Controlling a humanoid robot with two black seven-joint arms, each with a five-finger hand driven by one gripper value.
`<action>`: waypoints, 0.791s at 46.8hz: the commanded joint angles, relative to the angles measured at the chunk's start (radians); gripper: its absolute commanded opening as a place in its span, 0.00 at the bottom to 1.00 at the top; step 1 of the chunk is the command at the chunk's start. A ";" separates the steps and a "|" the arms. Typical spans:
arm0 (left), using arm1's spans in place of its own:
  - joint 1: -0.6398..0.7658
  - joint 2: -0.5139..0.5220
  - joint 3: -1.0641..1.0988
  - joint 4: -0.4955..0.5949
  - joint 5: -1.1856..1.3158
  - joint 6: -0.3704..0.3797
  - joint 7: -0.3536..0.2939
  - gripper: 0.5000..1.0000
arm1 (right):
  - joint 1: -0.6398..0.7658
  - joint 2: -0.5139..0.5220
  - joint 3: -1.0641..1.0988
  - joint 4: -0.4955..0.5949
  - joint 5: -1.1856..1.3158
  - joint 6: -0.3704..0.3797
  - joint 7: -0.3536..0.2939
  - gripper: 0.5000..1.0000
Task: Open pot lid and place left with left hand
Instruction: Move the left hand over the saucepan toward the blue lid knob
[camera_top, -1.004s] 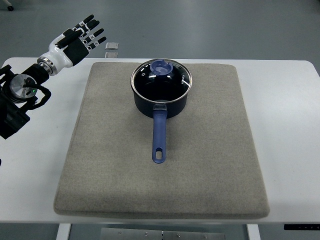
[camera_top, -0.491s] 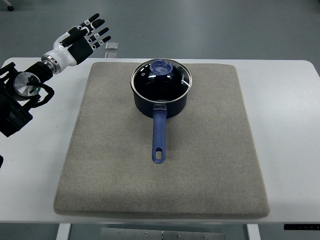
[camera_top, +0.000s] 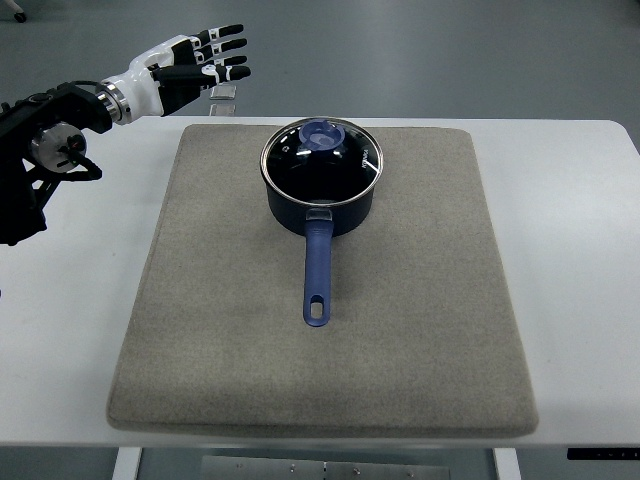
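White table (camera_top: 580, 250) under a steep overhead camera, with grey floor beyond its far edge: a thick grey mat (camera_top: 420, 330) covers most of the tabletop, and on its far half stands a dark blue pot (camera_top: 322, 205). The glass lid (camera_top: 322, 157) sits closed on the pot, its steel rim flush all round and its round blue knob (camera_top: 324, 135) toward the far side. The pot's blue handle (camera_top: 318, 272) runs straight toward me, a slot showing near its end.

My left hand (camera_top: 195, 65) hangs above the table's far left corner, well apart from the pot and to its left. My fingers (camera_top: 225, 45) are stretched out and slightly spread, pointing right, holding nothing. The white wrist joins my black left forearm (camera_top: 45, 150), which enters from the picture's left edge over the bare white table beside the mat. Just below my fingers in the picture a small pale block (camera_top: 224, 93) lies at the table's far edge; I cannot tell what it is.
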 joint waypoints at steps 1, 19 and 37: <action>-0.002 0.031 -0.002 -0.062 0.094 0.007 -0.001 0.98 | 0.000 0.000 0.000 0.000 0.000 0.000 0.000 0.83; -0.039 0.166 -0.004 -0.300 0.372 0.099 -0.016 0.98 | 0.000 0.000 0.000 0.000 0.000 0.000 0.000 0.83; -0.068 0.171 0.004 -0.409 0.668 0.122 -0.009 0.98 | 0.000 0.000 0.000 0.000 0.000 0.000 0.000 0.83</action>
